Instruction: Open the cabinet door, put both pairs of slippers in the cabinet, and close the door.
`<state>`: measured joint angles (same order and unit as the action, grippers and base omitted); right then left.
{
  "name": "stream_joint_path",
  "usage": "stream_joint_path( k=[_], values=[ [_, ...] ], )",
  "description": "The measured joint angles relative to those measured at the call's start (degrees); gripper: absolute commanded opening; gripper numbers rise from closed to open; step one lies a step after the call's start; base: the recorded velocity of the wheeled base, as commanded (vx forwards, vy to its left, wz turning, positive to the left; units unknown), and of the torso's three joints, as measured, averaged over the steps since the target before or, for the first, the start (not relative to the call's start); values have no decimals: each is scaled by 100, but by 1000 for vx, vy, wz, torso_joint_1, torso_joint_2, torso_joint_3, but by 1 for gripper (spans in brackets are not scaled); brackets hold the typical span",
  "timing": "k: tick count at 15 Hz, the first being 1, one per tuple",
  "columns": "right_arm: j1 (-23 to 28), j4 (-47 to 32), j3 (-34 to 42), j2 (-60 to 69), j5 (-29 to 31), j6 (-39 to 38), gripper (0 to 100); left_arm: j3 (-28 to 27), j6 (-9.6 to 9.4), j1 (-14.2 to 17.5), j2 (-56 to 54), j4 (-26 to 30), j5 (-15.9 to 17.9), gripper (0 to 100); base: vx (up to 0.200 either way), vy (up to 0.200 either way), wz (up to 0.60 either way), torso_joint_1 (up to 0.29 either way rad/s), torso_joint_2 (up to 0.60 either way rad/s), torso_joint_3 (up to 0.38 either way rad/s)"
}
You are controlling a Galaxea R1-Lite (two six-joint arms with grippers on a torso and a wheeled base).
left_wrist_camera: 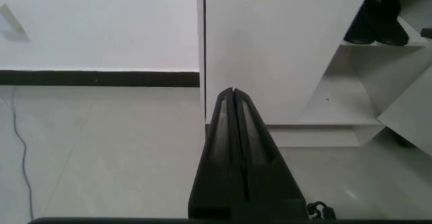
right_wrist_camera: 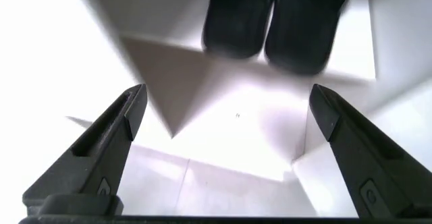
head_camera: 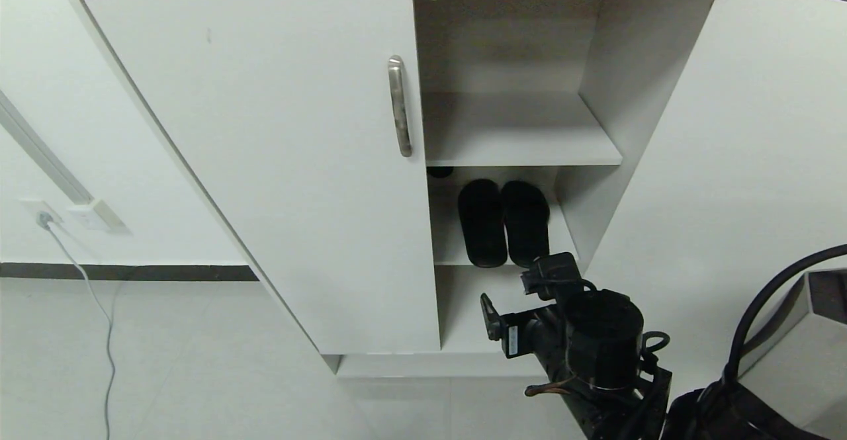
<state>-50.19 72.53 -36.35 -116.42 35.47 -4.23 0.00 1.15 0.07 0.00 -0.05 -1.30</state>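
The white cabinet has its right door swung wide open, while its left door with a metal handle is closed. A pair of black slippers lies side by side on the lower shelf, toes inward. A small dark thing peeks out behind them, mostly hidden by the left door. My right gripper hovers open and empty just in front of that shelf; in its wrist view the slippers lie beyond the right gripper. My left gripper is shut and empty, low over the floor, left of the cabinet opening, with the slippers farther off.
The upper shelf is bare. A wall socket with a trailing cable sits at the left, over light floor tiles. A grey part of my right arm shows at the lower right beside the open door.
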Motion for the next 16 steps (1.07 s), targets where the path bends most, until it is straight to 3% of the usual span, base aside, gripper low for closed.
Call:
stream_joint_path(
  k=[8,16],
  values=[
    [90,9,-17,27,-20,13,100,0,-4,0,7,-2,0,0,0,0,0,0,0,0],
    [271,11,-13,105,-41,22,100,0,-9,-7,16,0,11,0,0,0,0,5,3,180]
  ],
)
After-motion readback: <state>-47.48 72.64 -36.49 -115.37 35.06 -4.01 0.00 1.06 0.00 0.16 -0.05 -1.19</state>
